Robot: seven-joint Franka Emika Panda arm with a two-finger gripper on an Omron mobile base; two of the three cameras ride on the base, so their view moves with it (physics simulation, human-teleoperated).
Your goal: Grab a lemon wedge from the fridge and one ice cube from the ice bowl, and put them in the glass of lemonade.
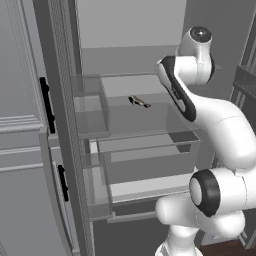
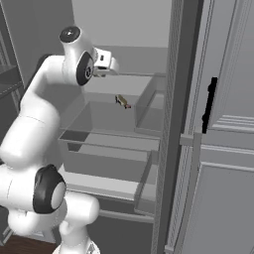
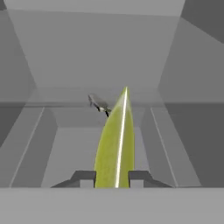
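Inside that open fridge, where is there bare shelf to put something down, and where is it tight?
The upper shelf of the fridge is mostly bare: room lies on every side of the small dark item. The lower shelf looks bare too. It is tight by the door bin and where the gripper holds the lemon wedge.

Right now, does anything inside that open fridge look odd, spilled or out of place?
Nothing looks spilled or broken. The fridge stands open, its clear shelves nearly bare, with one small dark item with a tan end lying alone on a shelf. The gripper holds the lemon wedge upright between its fingertips, which fits the job.
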